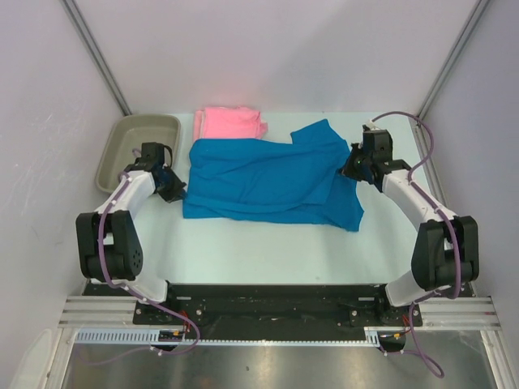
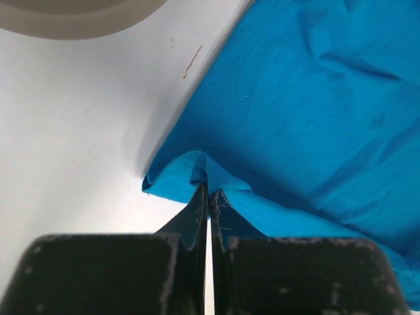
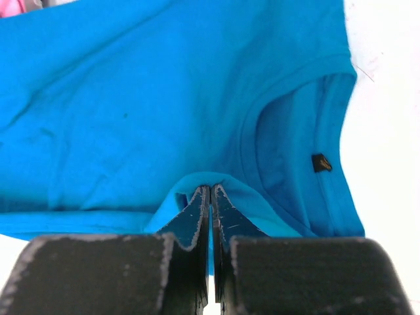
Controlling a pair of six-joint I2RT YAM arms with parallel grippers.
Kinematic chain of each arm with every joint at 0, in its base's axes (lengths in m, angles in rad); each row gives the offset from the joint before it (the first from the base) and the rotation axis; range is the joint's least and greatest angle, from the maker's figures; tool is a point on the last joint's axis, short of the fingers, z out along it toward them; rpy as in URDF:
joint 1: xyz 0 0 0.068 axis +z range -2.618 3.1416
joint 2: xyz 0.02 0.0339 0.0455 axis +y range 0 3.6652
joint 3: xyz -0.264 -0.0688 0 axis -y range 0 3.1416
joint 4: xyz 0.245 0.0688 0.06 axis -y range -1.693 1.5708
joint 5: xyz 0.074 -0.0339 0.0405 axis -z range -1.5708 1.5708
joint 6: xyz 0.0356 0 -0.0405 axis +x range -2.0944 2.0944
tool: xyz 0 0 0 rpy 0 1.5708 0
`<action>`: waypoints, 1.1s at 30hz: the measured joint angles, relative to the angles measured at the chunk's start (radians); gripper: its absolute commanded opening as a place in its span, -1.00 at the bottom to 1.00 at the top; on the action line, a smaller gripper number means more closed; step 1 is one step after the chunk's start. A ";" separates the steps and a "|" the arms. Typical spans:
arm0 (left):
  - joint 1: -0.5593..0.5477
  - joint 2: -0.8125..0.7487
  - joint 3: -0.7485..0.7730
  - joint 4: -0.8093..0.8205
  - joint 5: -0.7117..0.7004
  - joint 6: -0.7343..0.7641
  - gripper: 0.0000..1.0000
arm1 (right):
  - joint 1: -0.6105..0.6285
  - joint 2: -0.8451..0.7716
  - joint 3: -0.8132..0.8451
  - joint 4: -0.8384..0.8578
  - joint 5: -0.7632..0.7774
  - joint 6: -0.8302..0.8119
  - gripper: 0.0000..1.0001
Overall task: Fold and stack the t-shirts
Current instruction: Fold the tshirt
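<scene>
Two blue t-shirt (image 1: 268, 182) edges in clamped jaws; seemingly open table (image 1: 268, 251) nearside.

Overhead looks down — wrist cameras close, sharing blue t-shirt (image 1: 268, 182).

The blue t-shirt (image 1: 268, 182) covers the pink t-shirt's (image 1: 231, 123) near edge. The left wrist view's top edge cuts off the tray (image 2: 72, 16). The collar label (image 3: 321, 163) is too small to read.

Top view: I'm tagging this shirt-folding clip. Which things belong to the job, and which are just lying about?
Job: blue t-shirt, pinched at each side by the left gripper and right gripper.
Lying about: grey-beige tray; pink t-shirt.
</scene>
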 measured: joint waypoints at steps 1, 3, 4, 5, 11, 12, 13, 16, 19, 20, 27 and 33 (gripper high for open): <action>0.000 0.000 0.000 0.000 0.000 0.000 -0.99 | 0.000 0.013 0.014 0.007 -0.007 0.000 -1.00; 0.000 0.001 0.000 0.000 0.000 0.000 -0.99 | 0.004 0.041 0.042 0.015 -0.019 -0.002 -1.00; 0.000 0.003 0.000 0.001 0.000 0.000 -0.99 | 0.008 0.056 0.058 0.018 -0.022 -0.002 -1.00; 0.000 0.004 0.000 0.001 0.000 0.000 -0.99 | 0.011 0.072 0.072 0.020 -0.024 -0.002 -1.00; 0.000 0.022 0.000 0.003 0.000 0.000 -0.99 | 0.055 0.164 0.154 0.022 -0.036 -0.003 -1.00; 0.000 0.023 0.000 0.004 0.000 0.000 -0.99 | 0.064 0.179 0.167 0.022 -0.036 -0.003 -1.00; 0.000 0.024 0.000 0.004 0.000 0.000 -0.99 | 0.069 0.192 0.176 0.023 -0.037 -0.003 -1.00; 0.000 0.024 0.000 0.006 0.000 0.000 -0.99 | 0.090 0.235 0.214 0.020 -0.042 -0.006 -1.00; 0.000 0.024 0.000 0.006 0.000 0.001 -0.99 | 0.109 0.283 0.261 0.019 -0.045 -0.010 -1.00; 0.000 0.024 0.000 0.006 0.000 0.001 -0.99 | 0.114 0.299 0.276 0.018 -0.046 -0.013 -0.99; 0.000 0.024 0.000 0.006 0.000 0.001 -0.87 | 0.132 0.370 0.369 -0.013 -0.006 -0.028 0.99; 0.000 0.020 0.001 0.003 0.000 0.017 0.35 | 0.146 0.304 0.327 -0.031 0.129 -0.039 0.99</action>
